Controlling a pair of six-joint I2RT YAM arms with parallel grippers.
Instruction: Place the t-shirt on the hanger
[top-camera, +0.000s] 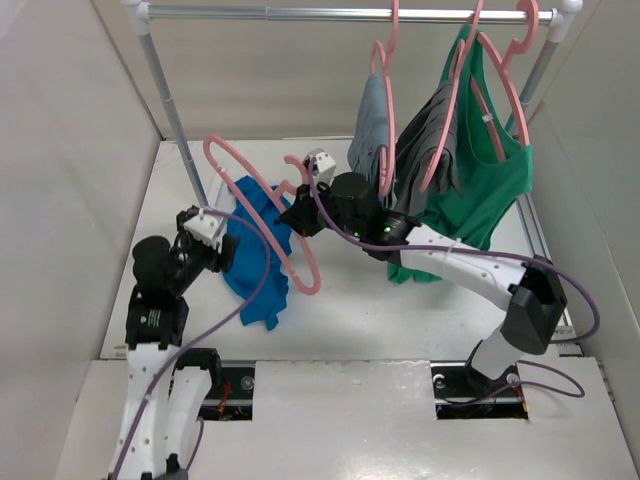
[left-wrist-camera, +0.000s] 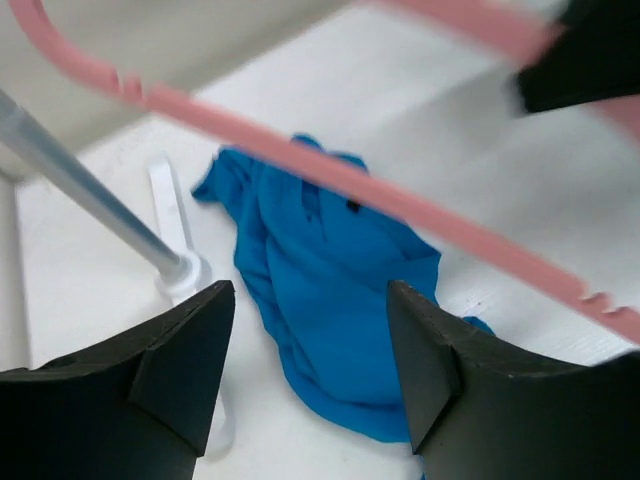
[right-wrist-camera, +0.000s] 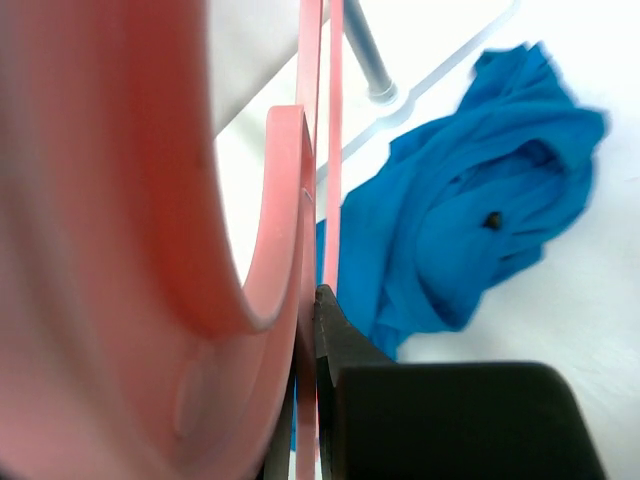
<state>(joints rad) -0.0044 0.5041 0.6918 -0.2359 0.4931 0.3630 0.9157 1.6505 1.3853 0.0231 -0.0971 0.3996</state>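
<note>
The royal-blue t-shirt (top-camera: 255, 250) lies crumpled on the white table, left of centre. The pink hanger (top-camera: 262, 215) hangs tilted in the air just above it, its hook toward the right. My right gripper (top-camera: 300, 215) is shut on the hanger near the hook; in the right wrist view the pink hanger (right-wrist-camera: 150, 250) fills the left side, pinched at my right gripper (right-wrist-camera: 312, 300), with the t-shirt (right-wrist-camera: 470, 220) beyond. My left gripper (top-camera: 218, 245) stands open at the shirt's left edge. In the left wrist view the left gripper (left-wrist-camera: 310, 370) holds nothing, the t-shirt (left-wrist-camera: 320, 270) lies beneath it and the hanger (left-wrist-camera: 350, 185) crosses above.
A silver rail (top-camera: 350, 14) spans the back, its left post (top-camera: 175, 120) standing close to the shirt. On it hang other pink hangers with grey garments (top-camera: 440, 150) and a green tank top (top-camera: 495, 170). White walls close in left, right and back.
</note>
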